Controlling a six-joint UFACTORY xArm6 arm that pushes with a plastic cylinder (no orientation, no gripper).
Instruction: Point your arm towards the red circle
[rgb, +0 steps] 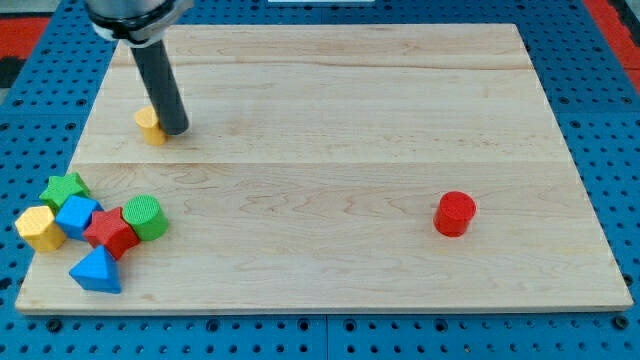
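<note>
You had no claw on this arm, only a dark rod, so there was no released or clenched state to tell. My tip (176, 130) sat near the view's top left of the wooden board (340, 100), touching or just beside a small yellow block (149, 125) on its right side; shape of that block unclear, partly hidden by the rod. The red circle (455, 213) stood alone toward the view's right, well apart from the tip. At the view's bottom left you had a tight cluster: green star-like block (64, 187), yellow block at the edge (40, 228), blue block (77, 215), red star-like block (110, 232), green cylinder (146, 216), blue triangle (96, 271). Blue perforated table (600, 60) surrounded the board.
</note>
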